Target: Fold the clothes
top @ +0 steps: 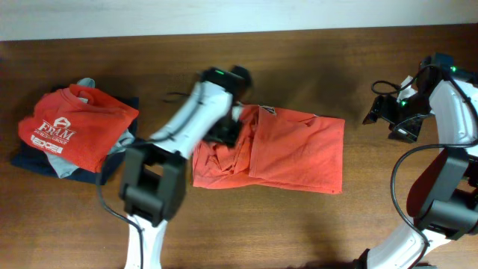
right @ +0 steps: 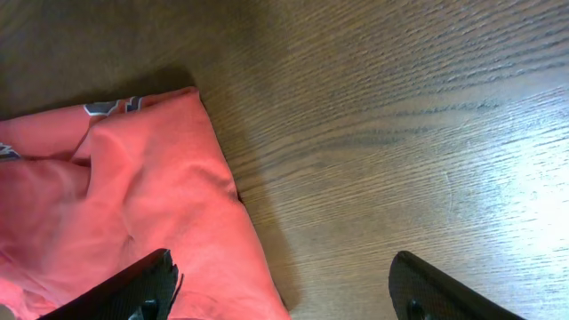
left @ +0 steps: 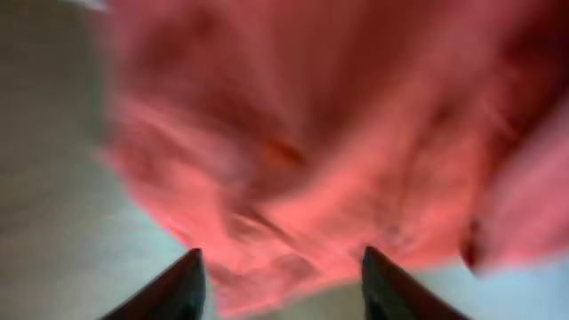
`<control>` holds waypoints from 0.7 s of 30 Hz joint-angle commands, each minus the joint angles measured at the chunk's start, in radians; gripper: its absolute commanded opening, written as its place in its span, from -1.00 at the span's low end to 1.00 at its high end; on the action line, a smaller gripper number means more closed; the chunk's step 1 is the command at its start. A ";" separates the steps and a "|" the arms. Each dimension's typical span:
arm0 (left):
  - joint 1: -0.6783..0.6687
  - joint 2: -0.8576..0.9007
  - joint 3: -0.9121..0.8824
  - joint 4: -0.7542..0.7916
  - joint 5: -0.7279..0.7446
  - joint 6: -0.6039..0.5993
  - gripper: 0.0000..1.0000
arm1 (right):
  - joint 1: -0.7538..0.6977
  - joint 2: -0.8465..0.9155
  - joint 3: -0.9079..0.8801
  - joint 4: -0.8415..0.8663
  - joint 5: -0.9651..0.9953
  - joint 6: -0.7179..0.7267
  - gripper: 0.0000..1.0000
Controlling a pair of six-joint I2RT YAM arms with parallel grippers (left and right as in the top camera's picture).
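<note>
The coral-red T-shirt (top: 291, 153) lies partly folded in the middle of the table, bunched at its left side. My left gripper (top: 228, 133) is over that bunched left part. In the blurred left wrist view its fingers (left: 280, 280) are spread open with the coral cloth (left: 302, 151) just beyond them, and nothing is gripped. My right gripper (top: 388, 119) hangs open above bare wood to the right of the shirt. The right wrist view shows its open fingers (right: 284, 289) over bare wood beside the shirt. A red tee with white "FRAM" print (top: 75, 127) lies on top of a pile.
The pile at far left holds grey and navy garments (top: 82, 173) under the red tee. The table (top: 314, 67) is dark brown wood. A black cable (top: 381, 86) loops near the right arm. Both arm bases stand at the front edge.
</note>
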 commanded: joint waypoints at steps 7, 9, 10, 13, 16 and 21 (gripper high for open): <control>0.212 0.003 -0.129 0.230 0.314 0.063 0.44 | 0.003 -0.003 0.006 0.002 -0.006 -0.005 0.62; 0.230 0.005 -0.167 0.273 0.371 0.096 0.44 | 0.003 -0.003 0.006 0.002 -0.006 -0.005 0.63; 0.237 0.005 -0.184 0.293 0.395 0.113 0.45 | 0.003 -0.003 0.006 0.002 -0.006 -0.005 0.62; 0.245 0.005 -0.223 0.319 0.429 0.129 0.45 | 0.003 -0.003 0.006 0.002 -0.006 -0.005 0.63; 0.237 0.005 -0.265 0.328 0.431 0.130 0.47 | 0.003 -0.003 0.006 -0.001 -0.006 -0.005 0.62; 0.197 0.006 -0.389 0.435 0.474 0.146 0.50 | 0.003 -0.003 0.006 -0.002 -0.006 -0.005 0.62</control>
